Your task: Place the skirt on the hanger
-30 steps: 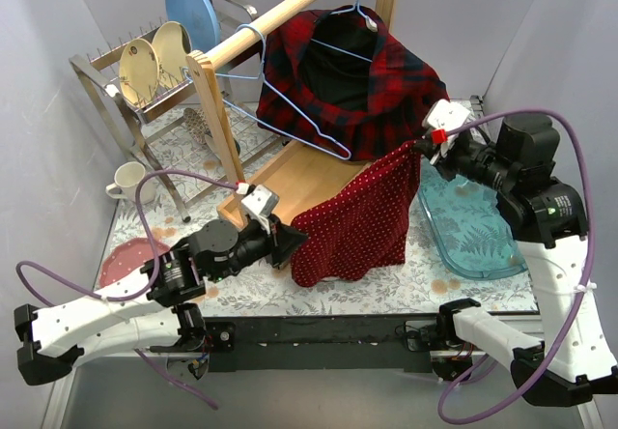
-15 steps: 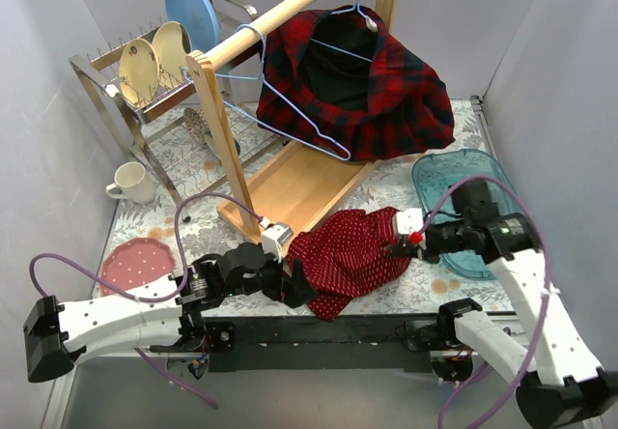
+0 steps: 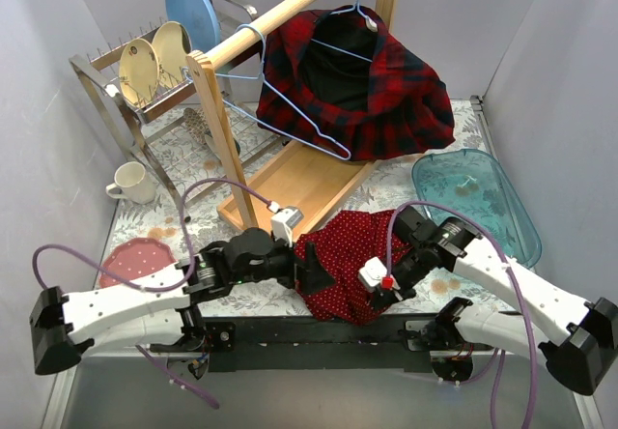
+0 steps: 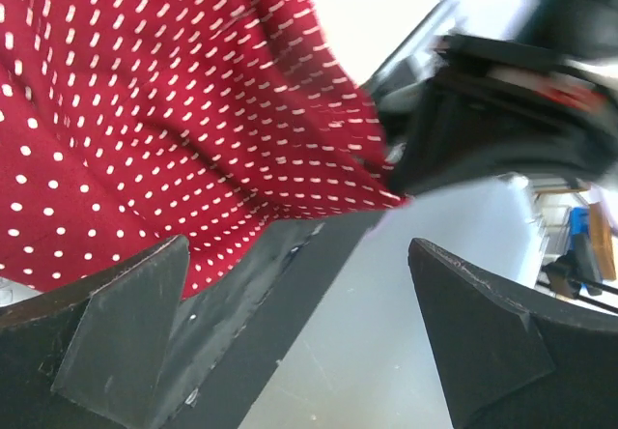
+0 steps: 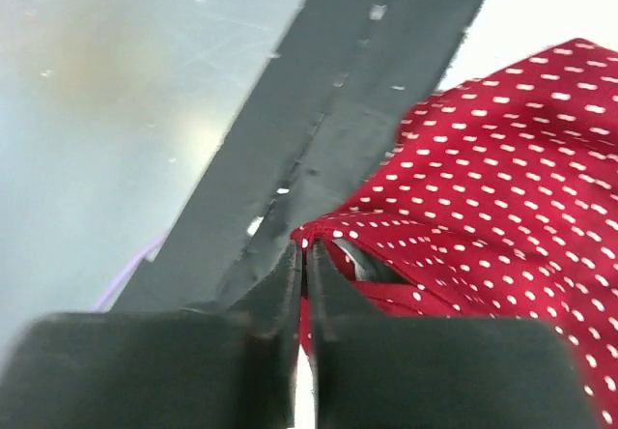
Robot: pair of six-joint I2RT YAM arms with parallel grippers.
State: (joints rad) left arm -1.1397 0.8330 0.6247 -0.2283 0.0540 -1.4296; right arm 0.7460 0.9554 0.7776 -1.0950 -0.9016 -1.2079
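Top external view: the skirt [image 3: 350, 253] is down. A second ago the right arm held it high, hanging full length near the plaid shirt [image 3: 386, 91]. Half a second ago it was sagging low. Now it lies bunched on the table's near edge, between the two grippers.

The right gripper [image 3: 379, 289] has swung down and in with it. In the right wrist view its fingers are pressed together at the hem of the dotted cloth, so I judge it is still pinching the skirt edge.

The left gripper [image 3: 314, 267] has moved right, up against the skirt's left side. In the left wrist view its fingers [image 4: 126, 337] stand wide apart with nothing between them, the cloth just past the left one.

Meaning: the lift is undone and no part of the skirt is near the empty hanger [image 3: 307, 125]. This looks like a regrasp or a spread of the waistband, with the left claw about to take a second hold. The hanging step is not yet started.

Counts:
- skirt: 1
- blue wire hangers on the wooden rail [image 3: 280, 9]: 2, one empty and one carrying the plaid shirt
- teal tray [image 3: 512, 231]: 1
- mug [image 3: 130, 183]: 1
- pink plate [image 3: 135, 255]: 1
- dish rack [image 3: 101, 86]: 1, holding 2 beige plates and 1 blue plate [image 3: 188, 9]
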